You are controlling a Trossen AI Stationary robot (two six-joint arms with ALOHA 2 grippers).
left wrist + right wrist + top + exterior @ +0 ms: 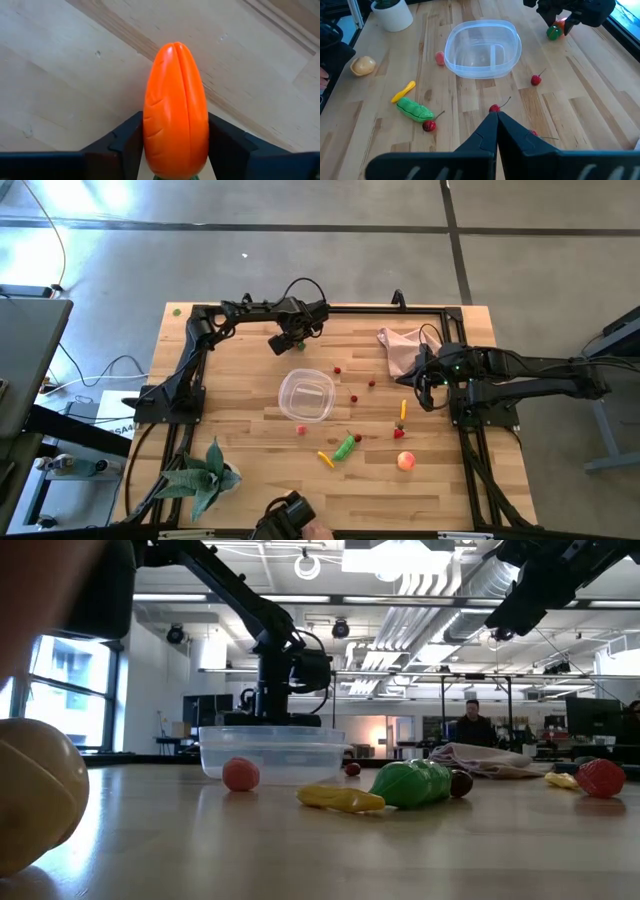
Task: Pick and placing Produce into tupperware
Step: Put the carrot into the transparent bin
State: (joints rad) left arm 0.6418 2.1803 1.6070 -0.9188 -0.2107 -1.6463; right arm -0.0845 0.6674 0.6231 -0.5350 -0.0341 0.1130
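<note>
An orange carrot (175, 115) with a green top (552, 33) lies near the table's far edge, beyond the tupperware (306, 395), a clear round tub. My left gripper (292, 342) points down over the carrot, shut on it. My right gripper (496, 114) hangs shut and bare above the table's right side, next to the pink cloth (405, 345). Loose produce lies on the wood: a green pepper (345, 447), a yellow piece (325, 459), a peach fruit (405, 462) and small red berries (354, 398). My left gripper pinches the carrot's thick end (150, 145), close to the green top, between its two fingers (125, 147). The fingers come from above, pointing steeply down, and lie across the carrot. Whether the carrot rests on the wood or is just clear of it, I cannot tell.
A green spiky plant (205, 475) in a white pot stands at the near left corner. A black frame (190, 370) runs along the table's edges. Bare wood lies between the carrot and the tub. A person (472, 725) sits in the room behind.
</note>
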